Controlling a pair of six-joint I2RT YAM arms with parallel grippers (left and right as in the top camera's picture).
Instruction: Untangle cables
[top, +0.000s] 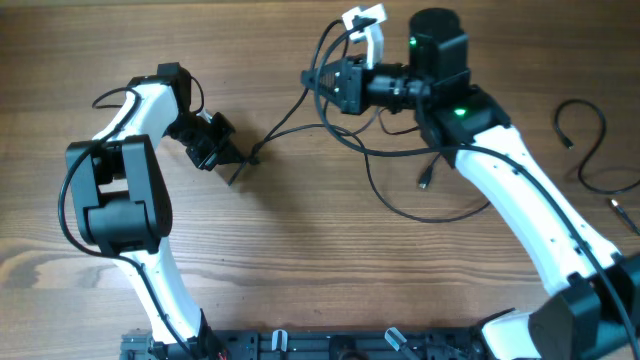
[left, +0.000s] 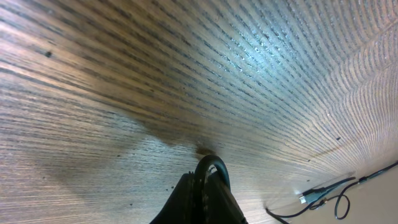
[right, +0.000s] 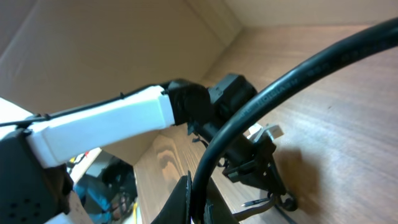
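Observation:
Thin black cables (top: 372, 150) lie in loose loops across the middle of the table. My left gripper (top: 238, 167) is down at the tabletop and shut on one cable end; in the left wrist view a small loop of cable (left: 212, 165) pokes out between the closed fingers (left: 186, 199). My right gripper (top: 311, 78) is raised at the back and shut on a cable that runs down toward the left gripper. In the right wrist view this cable (right: 292, 74) passes between the fingers (right: 181, 202). A small plug (top: 424, 183) lies on the wood.
Another black cable (top: 588, 140) curls at the right edge of the table. A loose plug and cord (left: 317, 196) lie to the right of the left gripper. The left arm (right: 106, 127) fills much of the right wrist view. A white clip (top: 364, 20) sits behind the right gripper.

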